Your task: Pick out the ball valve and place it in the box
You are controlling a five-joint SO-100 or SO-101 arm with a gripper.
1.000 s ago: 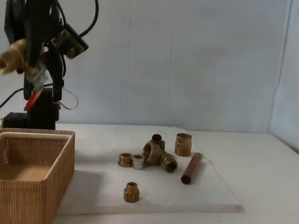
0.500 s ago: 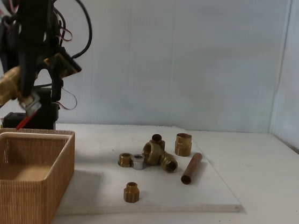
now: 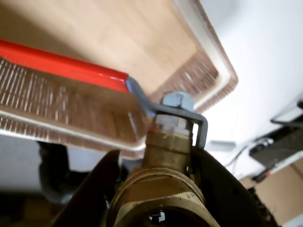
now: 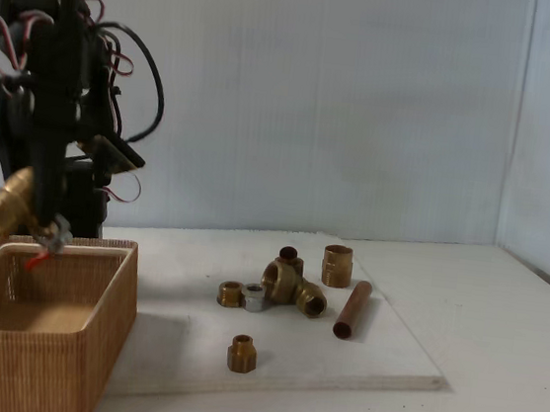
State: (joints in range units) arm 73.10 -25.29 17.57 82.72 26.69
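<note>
I log the white board [image 4: 376, 362] lying flat on the table [image 4: 500, 411], right of the box [image 4: 90, 344]. The box sits at the near left of the fixed view, open side up, its light rim and tan floor also visible in the wrist view [image 3: 208, 61]. The black arm [image 4: 45, 90] stands at the far left, behind the box, wires looping off it. Its gripper [image 4: 35, 218] hangs over the box's far left corner, claw pinching the ball valve [image 4: 8, 207]. In the wrist view the dark fingers [image 3: 94, 194] press either side of the brass body [image 3: 163, 189], and the red lever [image 3: 61, 66] stretches left across the box opening. On the board I count a brass tee [image 4: 291, 285], a copper tube [image 4: 352, 309] right of it, and small brass fittings [image 4: 242, 353] scattered near them.
</note>
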